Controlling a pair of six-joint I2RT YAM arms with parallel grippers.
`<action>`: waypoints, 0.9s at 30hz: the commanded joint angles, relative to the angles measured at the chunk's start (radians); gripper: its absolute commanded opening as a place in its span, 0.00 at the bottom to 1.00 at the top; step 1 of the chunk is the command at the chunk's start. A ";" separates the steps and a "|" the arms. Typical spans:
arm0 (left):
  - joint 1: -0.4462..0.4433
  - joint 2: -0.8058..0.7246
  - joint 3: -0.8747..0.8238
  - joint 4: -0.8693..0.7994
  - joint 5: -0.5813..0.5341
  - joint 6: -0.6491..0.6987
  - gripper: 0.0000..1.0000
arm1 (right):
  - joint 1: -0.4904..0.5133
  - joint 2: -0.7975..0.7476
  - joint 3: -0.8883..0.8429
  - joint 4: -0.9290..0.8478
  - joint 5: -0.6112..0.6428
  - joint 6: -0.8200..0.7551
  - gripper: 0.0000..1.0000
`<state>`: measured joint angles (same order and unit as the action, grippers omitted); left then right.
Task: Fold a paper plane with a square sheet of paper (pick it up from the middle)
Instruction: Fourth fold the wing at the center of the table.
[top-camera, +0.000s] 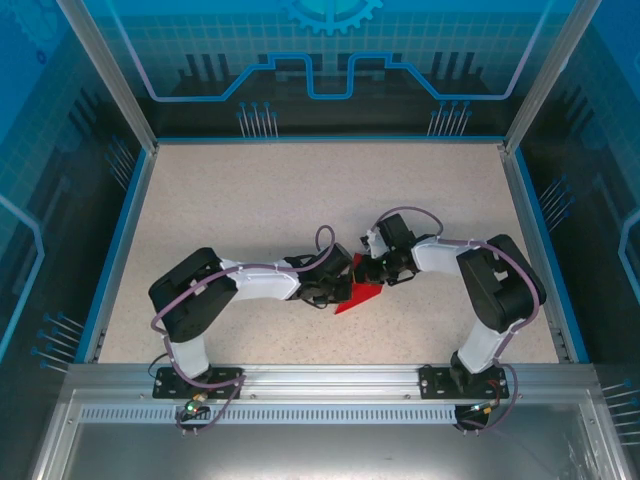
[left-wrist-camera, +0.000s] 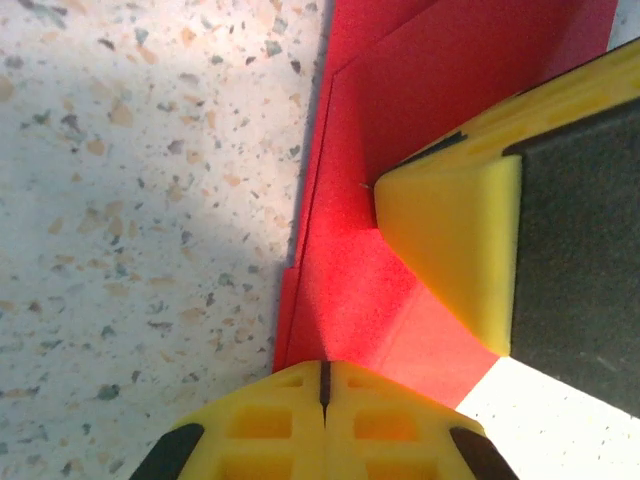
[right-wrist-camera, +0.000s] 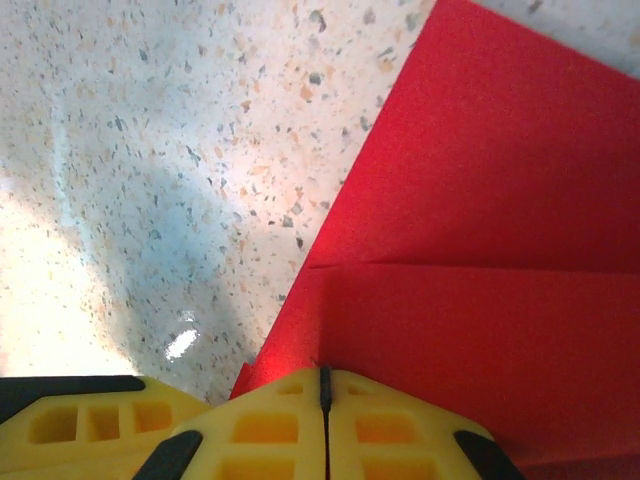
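The red sheet of paper (top-camera: 360, 298) lies on the table between the two arms, folded into overlapping layers with a pointed lower-left end. My left gripper (top-camera: 343, 287) is shut, its yellow tips (left-wrist-camera: 323, 385) resting on the paper's (left-wrist-camera: 350, 290) folded left edge. My right gripper (top-camera: 372, 272) is shut too, tips (right-wrist-camera: 323, 385) down on the paper (right-wrist-camera: 480, 200) just below a straight fold line. In the left wrist view a yellow finger of the right gripper (left-wrist-camera: 450, 250) presses on the same sheet close by. Nothing sits between either pair of jaws.
The speckled table (top-camera: 250, 200) is bordered by a blue rim and transparent walls on the left, back and right. An aluminium rail (top-camera: 320, 380) with both arm bases runs along the near edge.
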<state>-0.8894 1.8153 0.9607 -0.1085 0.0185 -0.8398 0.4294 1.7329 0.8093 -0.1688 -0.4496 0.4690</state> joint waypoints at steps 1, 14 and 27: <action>-0.014 0.086 -0.039 -0.228 -0.043 -0.001 0.00 | -0.073 0.032 -0.022 0.081 0.027 -0.030 0.07; -0.016 0.094 -0.007 -0.260 -0.057 0.008 0.00 | -0.115 -0.125 -0.067 0.138 -0.036 -0.010 0.06; -0.017 0.102 0.001 -0.270 -0.061 0.005 0.00 | 0.055 -0.068 -0.128 0.175 -0.034 0.069 0.06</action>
<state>-0.8997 1.8339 1.0077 -0.1730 -0.0074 -0.8394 0.4686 1.6260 0.6724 -0.0200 -0.4587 0.5224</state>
